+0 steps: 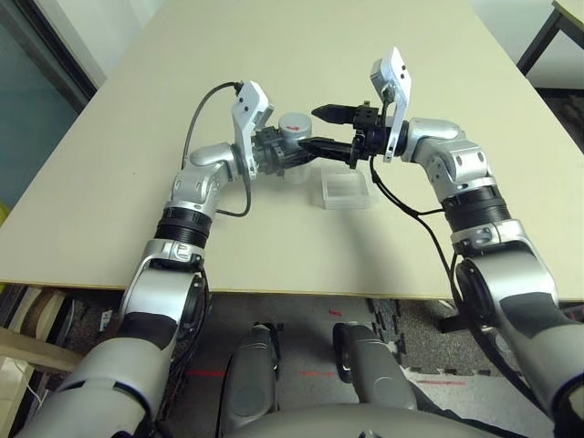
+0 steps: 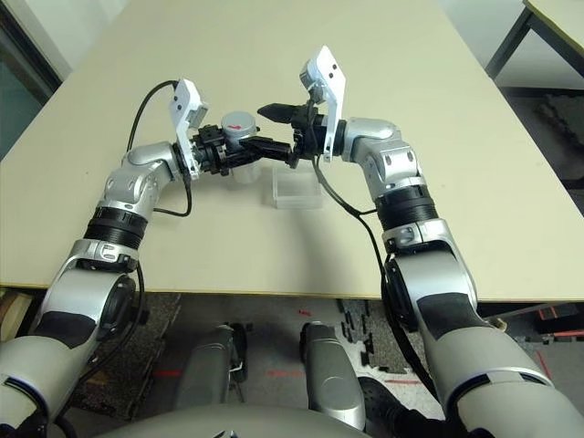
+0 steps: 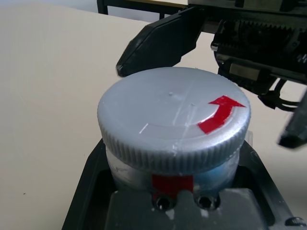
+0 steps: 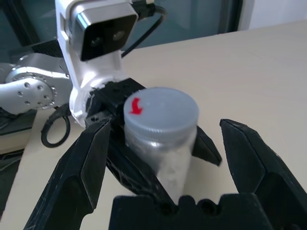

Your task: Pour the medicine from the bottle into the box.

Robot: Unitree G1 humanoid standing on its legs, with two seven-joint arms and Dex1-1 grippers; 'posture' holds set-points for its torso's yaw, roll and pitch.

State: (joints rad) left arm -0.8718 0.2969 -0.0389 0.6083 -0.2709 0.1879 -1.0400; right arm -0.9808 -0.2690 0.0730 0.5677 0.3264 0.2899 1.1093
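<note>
Bottle (image 1: pixel 294 128) is up off the bench (image 1: pixel 137 164), clamped high on its body in the left pincer (image 1: pixel 285 153), cap (image 3: pixel 172 117) on. So nothing poured yet; my read: uncap first, then tip over the box. Box (image 1: pixel 345 191) sits on the bench just below and to the right of the bottle, looks empty. Right pincer (image 1: pixel 328 130) is spread wide, gripping nothing, one finger either side of the cap. Medicine not visible. Count: one bottle, one cap, one box, two pincers.

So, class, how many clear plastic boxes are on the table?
1. The box sits on the table, below and just right of the bottle held in the left gripper.
</note>
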